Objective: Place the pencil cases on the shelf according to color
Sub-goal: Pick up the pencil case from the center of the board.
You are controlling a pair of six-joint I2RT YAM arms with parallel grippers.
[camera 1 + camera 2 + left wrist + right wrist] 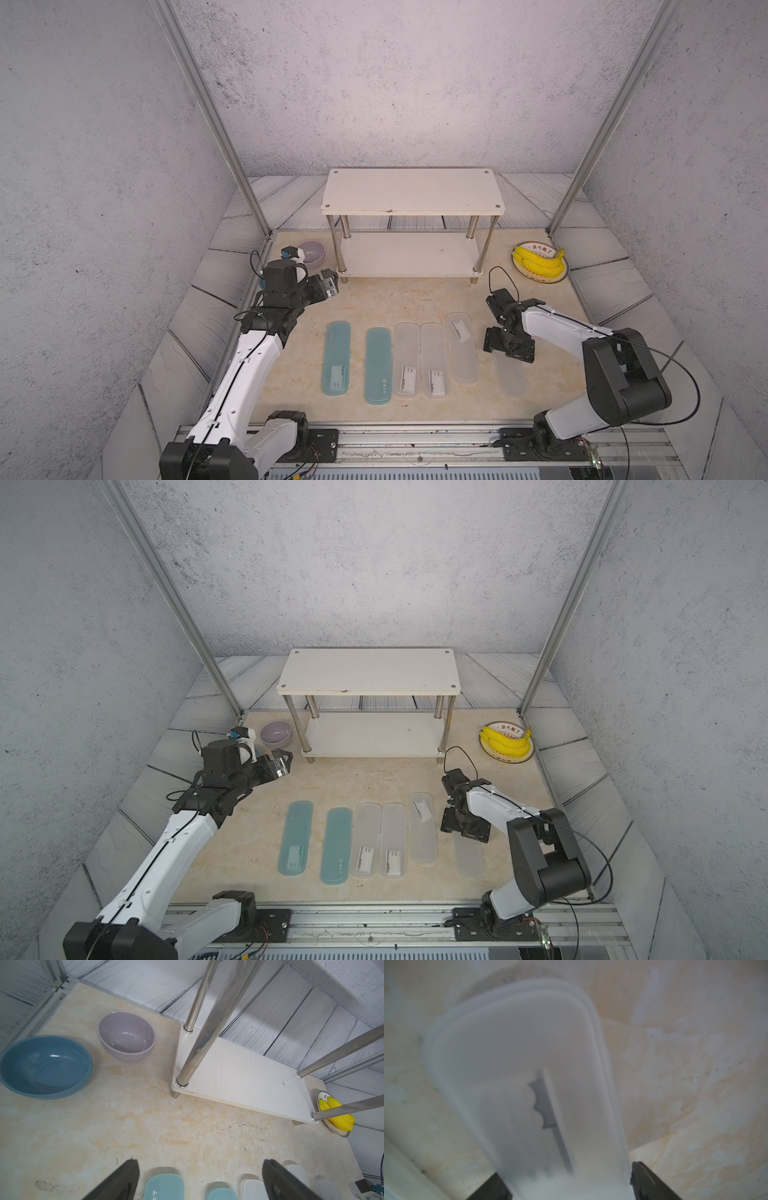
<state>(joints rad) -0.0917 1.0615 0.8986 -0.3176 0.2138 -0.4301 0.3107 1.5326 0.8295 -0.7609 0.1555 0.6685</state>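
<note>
Though blurry, rightmost frosted case [525, 1059] between right claw's [566, 1169] fingers [652, 1184].

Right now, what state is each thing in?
Teal pencil cases: lying flat on table.
Four clear pencil cases: lying flat on table.
Shelf: upright, both boards bare.
Blue bowl, lilac bowl: upright, empty.
Plate: holding bananas.
Left gripper: open, empty.
Right gripper: astride rightmost clear case, grip unclear.

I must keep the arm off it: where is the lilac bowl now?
In both top views the lilac bowl stands far left on the table, just left of the shelf; the blue bowl is its other neighbour.
</note>
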